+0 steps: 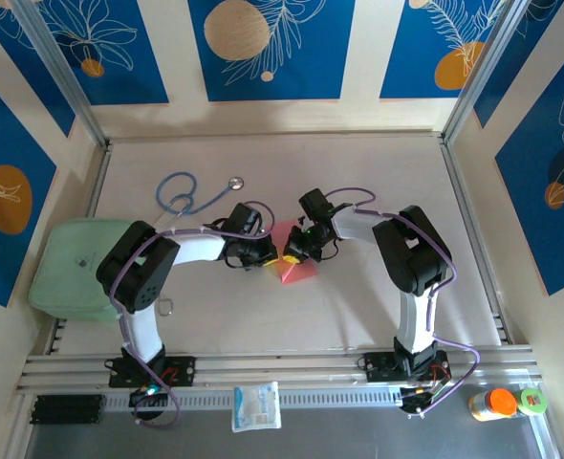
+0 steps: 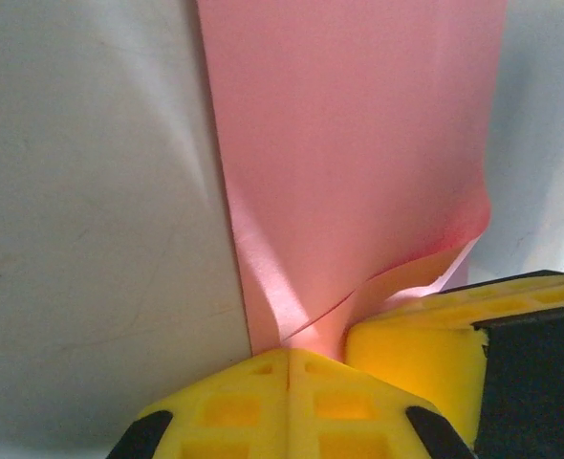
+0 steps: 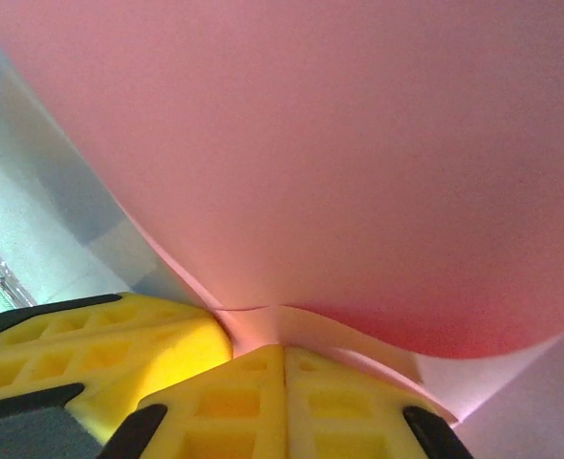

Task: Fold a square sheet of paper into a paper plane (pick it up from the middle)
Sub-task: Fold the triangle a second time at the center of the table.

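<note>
top view: the square sheet of paper [image 1: 299, 272] lies right of the blue stethoscope [image 1: 182, 196], on the side nearer the arm bases. the left gripper [image 1: 269, 256] and right gripper [image 1: 291, 255] sit face to face at the sheet's edge.
left wrist view: yellow fingers pressed together, pinching the pink edge, which wrinkles there.
right wrist view: fingers likewise clamped on the sheet's rim, paper bowing over them.
</note>
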Robot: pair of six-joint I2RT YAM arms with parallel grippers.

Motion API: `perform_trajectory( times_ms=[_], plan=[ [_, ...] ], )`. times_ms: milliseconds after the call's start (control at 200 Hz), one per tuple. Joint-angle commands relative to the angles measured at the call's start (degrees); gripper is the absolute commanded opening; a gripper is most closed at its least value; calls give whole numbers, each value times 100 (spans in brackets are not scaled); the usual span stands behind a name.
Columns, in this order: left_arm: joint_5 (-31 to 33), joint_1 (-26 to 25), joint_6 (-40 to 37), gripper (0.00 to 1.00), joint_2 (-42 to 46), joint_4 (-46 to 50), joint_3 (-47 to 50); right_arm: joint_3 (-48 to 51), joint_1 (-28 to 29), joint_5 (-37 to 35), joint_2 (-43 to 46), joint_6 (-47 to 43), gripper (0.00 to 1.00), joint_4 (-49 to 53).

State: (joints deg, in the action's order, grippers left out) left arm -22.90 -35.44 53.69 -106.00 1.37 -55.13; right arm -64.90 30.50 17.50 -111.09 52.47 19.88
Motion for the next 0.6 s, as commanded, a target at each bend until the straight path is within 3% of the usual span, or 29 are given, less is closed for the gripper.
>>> perform_trajectory(
  times_ms=[0, 370, 595],
  plan=[
    [60, -54, -177, 0, -132, 335, -168, 127, -61, 119, 137, -146, 7, -92],
    [158, -65, -369, 0, -211, 629, -301, 267, -194, -47, 605, -1107, 8, -241],
    [143, -67, -420, 0, -225, 703, -383, 275, -224, -150, 484, -1191, 8, -234]
  ],
)
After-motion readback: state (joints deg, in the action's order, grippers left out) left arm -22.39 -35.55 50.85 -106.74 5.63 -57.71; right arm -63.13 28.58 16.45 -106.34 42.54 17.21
